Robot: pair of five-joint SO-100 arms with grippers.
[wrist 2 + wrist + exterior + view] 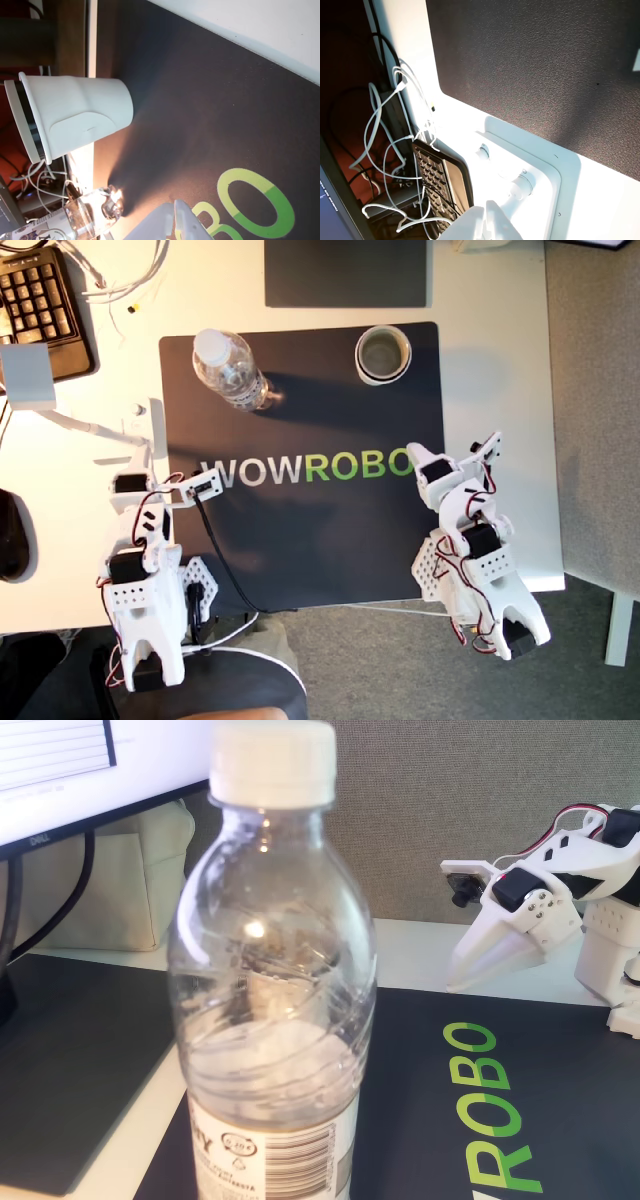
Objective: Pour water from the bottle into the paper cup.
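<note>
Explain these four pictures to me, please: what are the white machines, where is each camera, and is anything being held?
The white machines are my two small robot arms, standing at the near edge of a black mat on a desk. One picture looks straight down on the whole scene. Two come from cameras riding on the arms' tips, and the fourth is a side camera right behind the bottle.

Each arm ends in a pincer. My first end effector, on the arm at the exterior view's left, faces a keyboard and some cables. My second end effector, on the arm at the exterior view's right, faces the paper cup.

The bottle stands upright with its white cap on, apart from the cup. Both pincers look closed and hold nothing.
</note>
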